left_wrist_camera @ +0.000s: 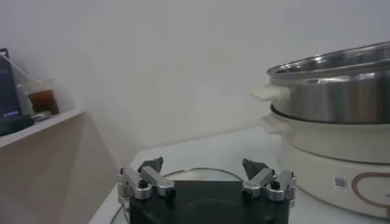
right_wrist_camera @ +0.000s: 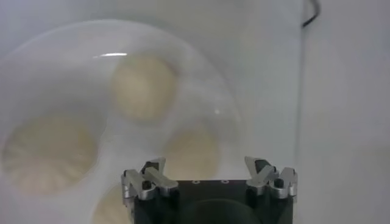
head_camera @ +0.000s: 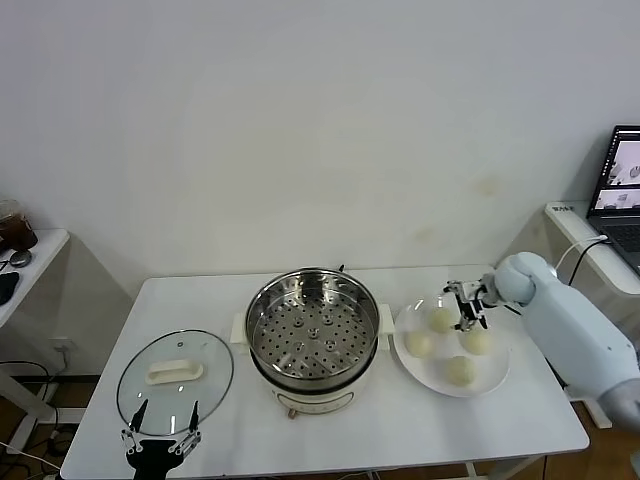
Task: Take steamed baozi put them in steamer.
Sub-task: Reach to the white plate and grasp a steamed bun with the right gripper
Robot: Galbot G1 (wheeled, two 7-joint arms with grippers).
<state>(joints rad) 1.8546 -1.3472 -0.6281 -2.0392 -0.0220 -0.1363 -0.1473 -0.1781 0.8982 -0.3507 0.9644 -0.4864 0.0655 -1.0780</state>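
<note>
Cream-white baozi (head_camera: 441, 319) on white plate (head_camera: 497, 377); silver perforated steamer (head_camera: 312, 325).

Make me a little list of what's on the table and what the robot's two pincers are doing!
buns: four baozi on the plate, right of the steamer
steamer: steamer at mid-table, uncovered, tray empty
lid: glass lid lying flat on the table, left of the steamer
right pincer: right pincer open, above the plate, among the buns, holding nothing
left pincer: left pincer open, at the near edge of the lid, holding nothing
buns in steamer: none yet
</note>
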